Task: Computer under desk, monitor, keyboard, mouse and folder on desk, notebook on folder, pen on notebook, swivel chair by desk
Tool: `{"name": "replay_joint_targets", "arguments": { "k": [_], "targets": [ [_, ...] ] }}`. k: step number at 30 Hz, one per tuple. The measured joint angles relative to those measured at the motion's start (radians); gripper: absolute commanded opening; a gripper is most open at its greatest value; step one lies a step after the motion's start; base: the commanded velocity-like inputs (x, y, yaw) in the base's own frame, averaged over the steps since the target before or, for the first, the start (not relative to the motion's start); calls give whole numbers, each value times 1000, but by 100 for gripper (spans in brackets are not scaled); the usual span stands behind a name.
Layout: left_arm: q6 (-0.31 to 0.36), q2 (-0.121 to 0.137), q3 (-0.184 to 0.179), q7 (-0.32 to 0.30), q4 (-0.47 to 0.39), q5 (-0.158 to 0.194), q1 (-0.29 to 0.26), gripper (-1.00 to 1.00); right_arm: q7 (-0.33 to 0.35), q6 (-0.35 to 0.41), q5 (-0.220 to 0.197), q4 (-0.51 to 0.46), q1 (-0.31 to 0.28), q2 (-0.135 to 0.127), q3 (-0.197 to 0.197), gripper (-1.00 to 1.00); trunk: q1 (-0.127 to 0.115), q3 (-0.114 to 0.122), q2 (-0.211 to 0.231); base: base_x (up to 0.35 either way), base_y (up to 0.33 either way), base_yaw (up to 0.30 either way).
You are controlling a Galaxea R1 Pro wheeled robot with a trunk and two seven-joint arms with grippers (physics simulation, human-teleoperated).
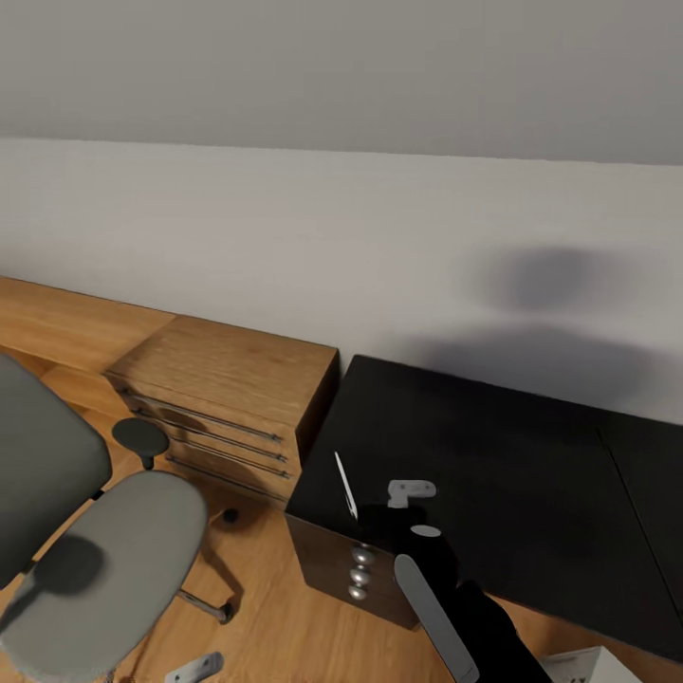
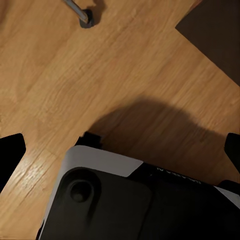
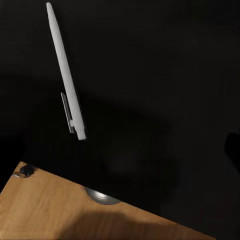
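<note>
A white pen lies loose on the black desk near its front left corner; the right wrist view shows the pen on the dark desk top. My right gripper hovers over the desk just right of the pen, open and holding nothing. The grey swivel chair stands on the floor left of the desk, its seat bare. My left gripper hangs low over the wooden floor, open and empty. The monitor, keyboard, mouse, folder and notebook are out of view.
A light wooden low cabinet with drawers stands against the wall between chair and desk. The desk's silver drawer knobs face me. A chair caster and my own base sit below the left gripper. A white corner shows at lower right.
</note>
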Motion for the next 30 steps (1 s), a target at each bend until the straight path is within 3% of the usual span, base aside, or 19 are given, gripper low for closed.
{"name": "replay_joint_targets", "arguments": {
  "k": [7,15,25,28,30],
  "targets": [
    [-1,-1,-1,1,0,-2,0,100,0,-1,2,2,0,0,2,100,0,0,0,0,0,264],
    [-3,-2,-2,2,0,-4,0,100,1,-3,44,12,0,0,8,100,0,0,0,0,0,265],
    [-10,-3,-2,2,0,-4,0,100,2,-3,57,15,0,-3,56,100,0,0,0,111,0,166],
    [-10,-3,-3,2,0,-4,0,100,2,-11,109,25,0,-4,58,100,0,0,0,66,0,13],
    [-10,-3,-4,2,0,-4,0,100,2,-28,172,50,0,-4,58,100,0,0,0,23,0,4]
  ]
}}
